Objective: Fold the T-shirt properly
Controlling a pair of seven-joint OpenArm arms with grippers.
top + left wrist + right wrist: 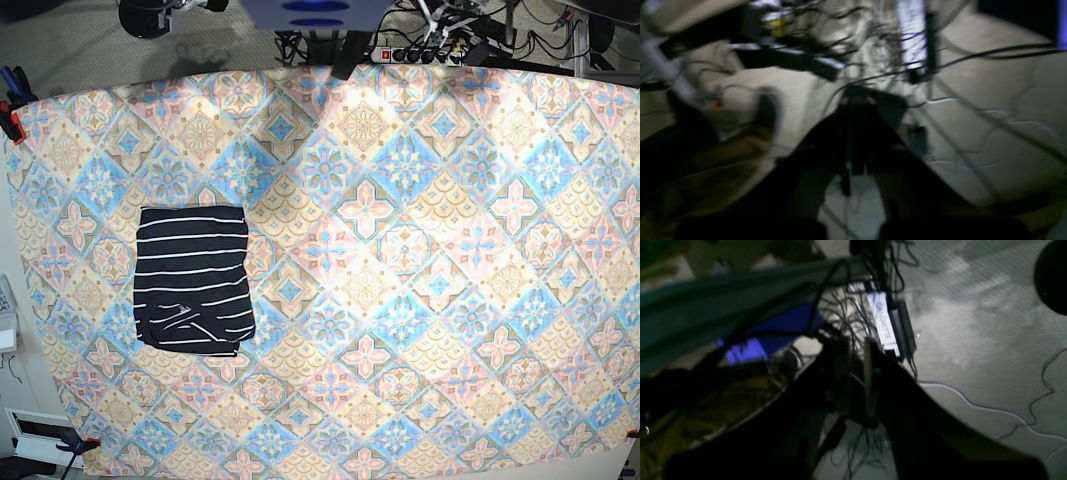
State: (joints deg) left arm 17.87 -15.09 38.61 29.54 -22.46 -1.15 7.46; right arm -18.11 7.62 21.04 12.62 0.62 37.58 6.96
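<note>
Although both my arms are out of the base view, my wrist cameras show each claw raised and looking out over the floor [973, 340] and a tangle of cables [873, 50] behind the rig, well away from the work. My left claw [853, 166] shows as a dark wedge with its jaws drawn together on nothing. My right claw [853, 380] has two dark fingers standing a little apart with only cables visible through the gap, so I judge it slightly parted and empty, though the view is dim and blurred. The T-shirt [192, 280] lies on the table [420, 300], on the base view's left side, folded into a compact dark rectangle with white stripes across it, flat on the tile-patterned tablecloth. Its lower edge looks a little rumpled, with stripes bunching near one corner. I judge the folding done or nearly so. The risk from here is mine: if I come back down to tidy that corner, a pinch through more than one layer could drag the stack open, or tug the tablecloth under it and shift the bundle. Swinging low near the cables could also snag one.
</note>
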